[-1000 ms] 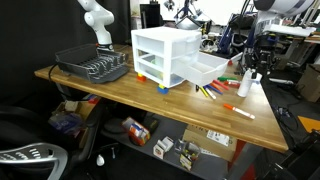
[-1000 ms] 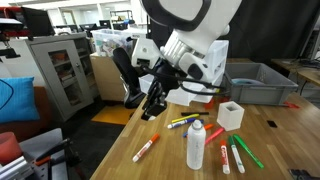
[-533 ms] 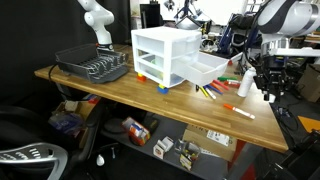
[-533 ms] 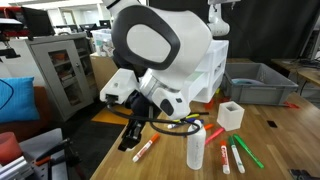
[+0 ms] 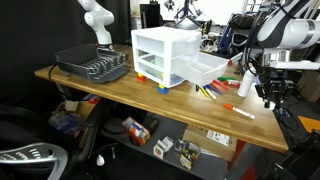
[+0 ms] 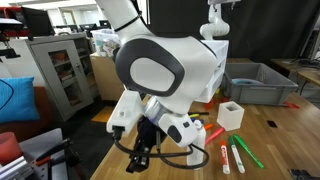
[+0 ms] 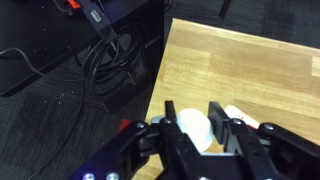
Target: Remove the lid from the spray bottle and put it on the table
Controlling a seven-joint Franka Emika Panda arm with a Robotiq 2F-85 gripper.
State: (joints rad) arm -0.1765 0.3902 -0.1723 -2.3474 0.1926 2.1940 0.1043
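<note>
In the wrist view my gripper (image 7: pixel 192 112) is shut on the small white lid (image 7: pixel 193 132), with one finger against each side. It hangs low over the light-brown table (image 7: pixel 250 70), close to the table's edge. In an exterior view the gripper (image 5: pixel 268 98) is low beside the slim white spray bottle (image 5: pixel 244 85), which stands upright near the table's end. In an exterior view the arm hides part of the bottle (image 6: pixel 196 156), and the gripper (image 6: pixel 140 160) is close to the tabletop.
Coloured markers (image 5: pixel 215 90) lie by the white drawer unit (image 5: pixel 165 55), and more markers (image 6: pixel 235 155) lie near the bottle. A grey dish rack (image 5: pixel 95 68) stands at the far end. Cables (image 7: pixel 110 60) lie on the floor past the table's edge.
My arm has swung away from the bottle towards the table's end and come down, with the lid between the fingers. The bottle has stayed in place.
</note>
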